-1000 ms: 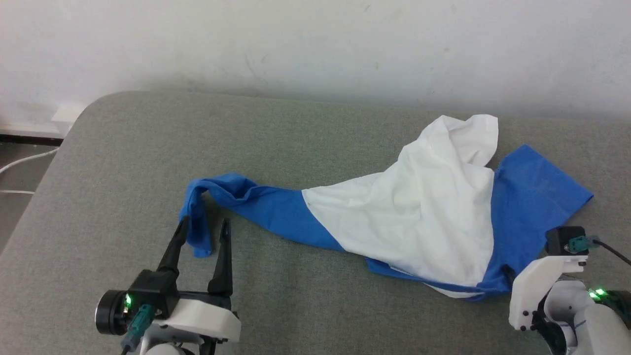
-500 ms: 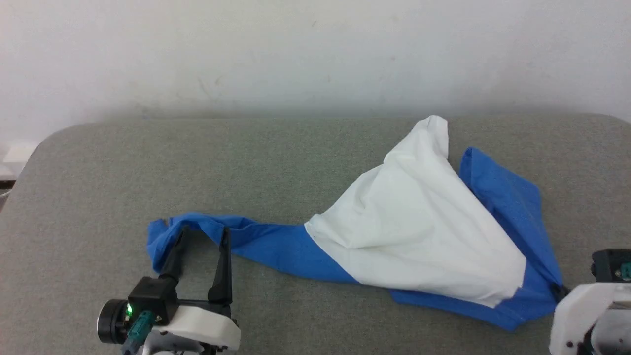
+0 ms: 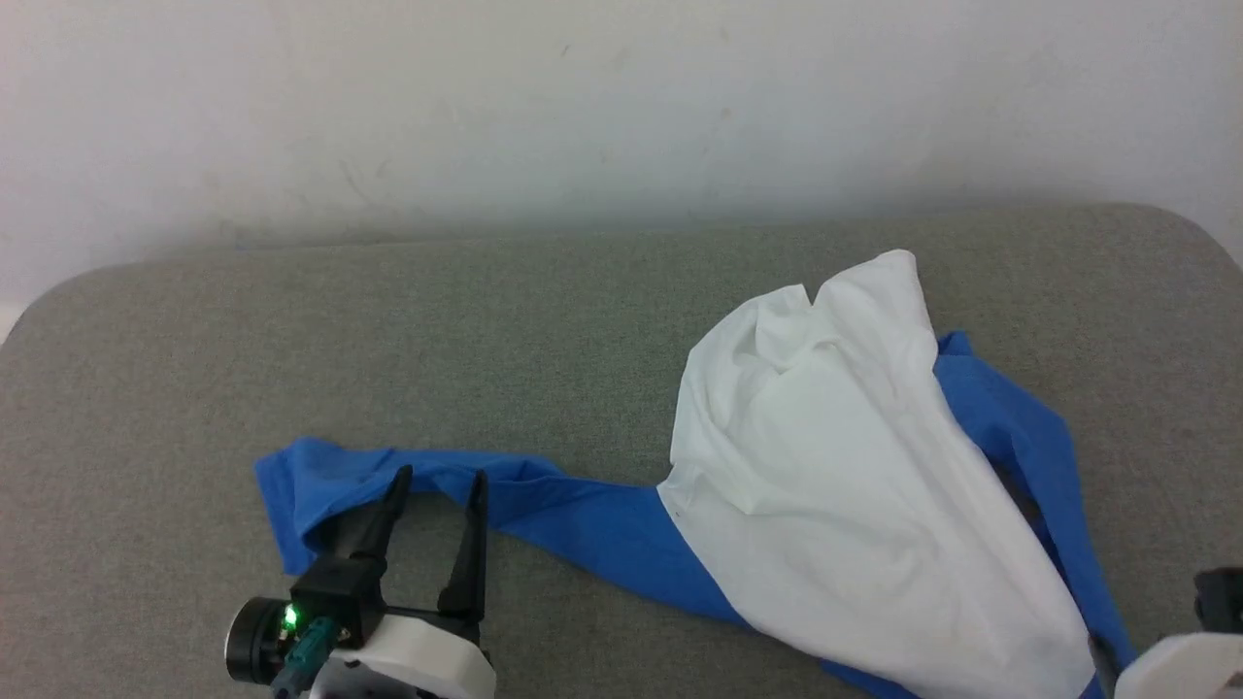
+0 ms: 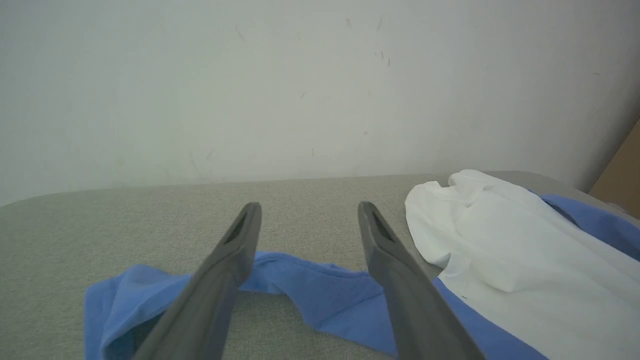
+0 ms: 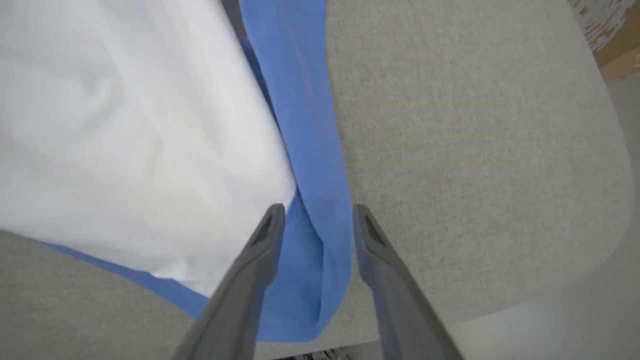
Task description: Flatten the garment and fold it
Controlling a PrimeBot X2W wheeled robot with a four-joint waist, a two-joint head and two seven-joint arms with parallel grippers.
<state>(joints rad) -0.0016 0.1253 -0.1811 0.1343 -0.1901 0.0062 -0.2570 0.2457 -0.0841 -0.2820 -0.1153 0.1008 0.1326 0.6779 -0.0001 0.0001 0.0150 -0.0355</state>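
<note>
Inventory, by count.

- Garment [image 3: 855,505]: one, in two colours, white and blue.
- Table [image 3: 486,340], grey and padded with rounded corners: one.
- Wall [image 3: 583,97], pale, behind the table: one.
- Grippers: two, the left gripper [image 3: 441,476] and the right gripper [image 5: 318,208].
- Fingers [image 4: 240,240], long and dark: two on each gripper, four in all.
- Green light [image 3: 289,615], lit at the base of the left gripper: one.
- Teal plug [image 3: 313,646], just beside that light: one.
- Brown panel [image 4: 622,175], at the right edge of the left wrist view: one.
</note>
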